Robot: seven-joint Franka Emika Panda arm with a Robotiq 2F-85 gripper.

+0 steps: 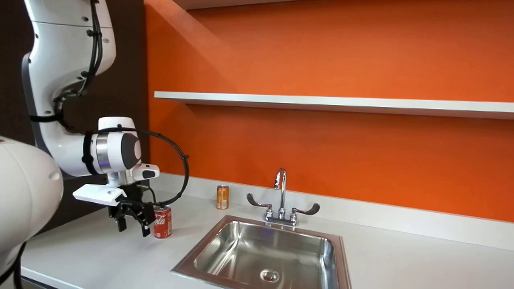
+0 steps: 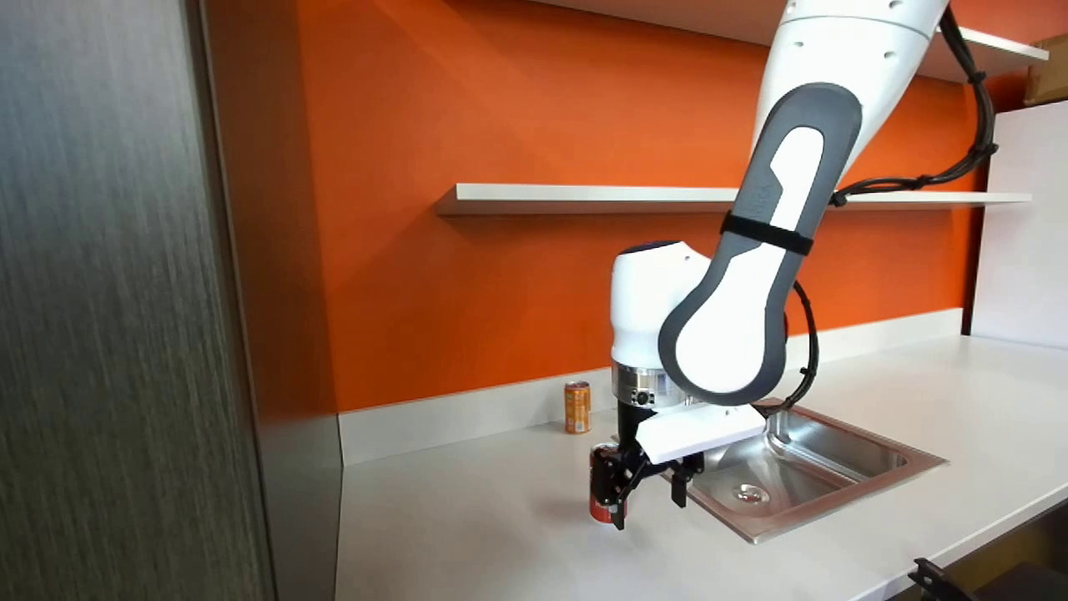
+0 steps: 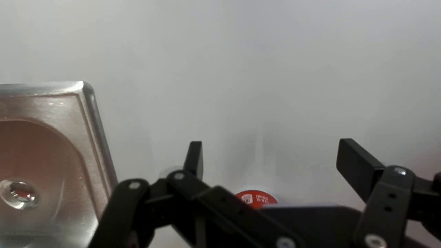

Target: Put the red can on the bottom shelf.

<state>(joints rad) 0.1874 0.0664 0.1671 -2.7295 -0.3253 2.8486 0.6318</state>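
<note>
The red can [image 1: 162,223] stands upright on the white countertop, with its white lettering showing in an exterior view. In an exterior view my gripper partly covers the can [image 2: 602,508]. In the wrist view only part of its red bottom edge [image 3: 256,197] shows, behind a finger link. My gripper [image 1: 133,228] is open, with its fingers pointing down and nothing between them. It also shows in an exterior view [image 2: 648,506] and in the wrist view [image 3: 270,155]. It hovers beside the can, low over the countertop. The bottom shelf [image 1: 321,100] runs along the orange wall; it also shows in an exterior view [image 2: 584,194].
An orange-tan can [image 1: 222,197] stands near the back wall. A steel sink [image 1: 204,243] with a chrome faucet [image 1: 282,192] is set in the countertop. A dark panel [image 2: 125,334] closes off one end. A higher shelf [image 2: 993,55] hangs above.
</note>
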